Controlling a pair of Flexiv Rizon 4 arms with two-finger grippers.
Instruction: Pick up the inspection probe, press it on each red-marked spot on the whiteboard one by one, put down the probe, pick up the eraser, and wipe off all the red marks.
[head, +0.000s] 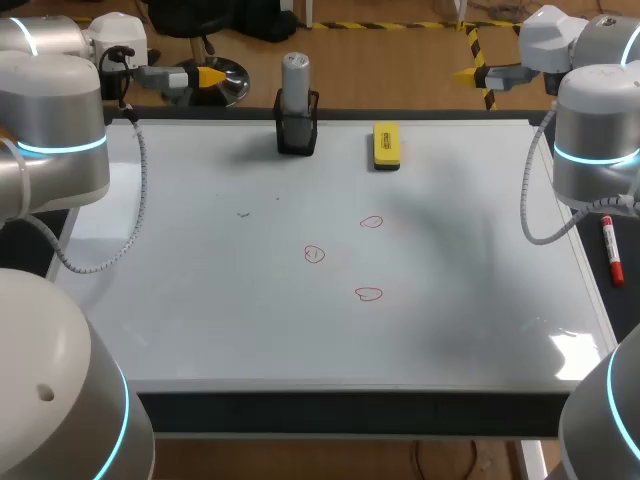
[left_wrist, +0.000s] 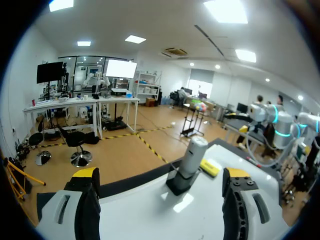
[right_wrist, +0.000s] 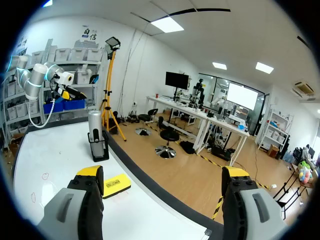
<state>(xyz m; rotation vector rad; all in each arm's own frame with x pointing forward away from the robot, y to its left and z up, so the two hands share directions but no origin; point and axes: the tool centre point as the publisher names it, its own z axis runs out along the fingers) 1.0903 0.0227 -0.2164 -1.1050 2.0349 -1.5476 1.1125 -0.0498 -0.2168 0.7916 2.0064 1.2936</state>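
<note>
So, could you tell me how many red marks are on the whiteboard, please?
3 red marks: one nearest the eraser, one farthest left, one nearest the front edge of the whiteboard. None appear hidden.

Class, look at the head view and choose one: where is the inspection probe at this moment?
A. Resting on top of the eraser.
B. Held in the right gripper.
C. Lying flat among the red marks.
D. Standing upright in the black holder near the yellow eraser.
D: the inspection probe stands upright in the black holder, with the yellow eraser lying apart from it on the whiteboard.
</note>
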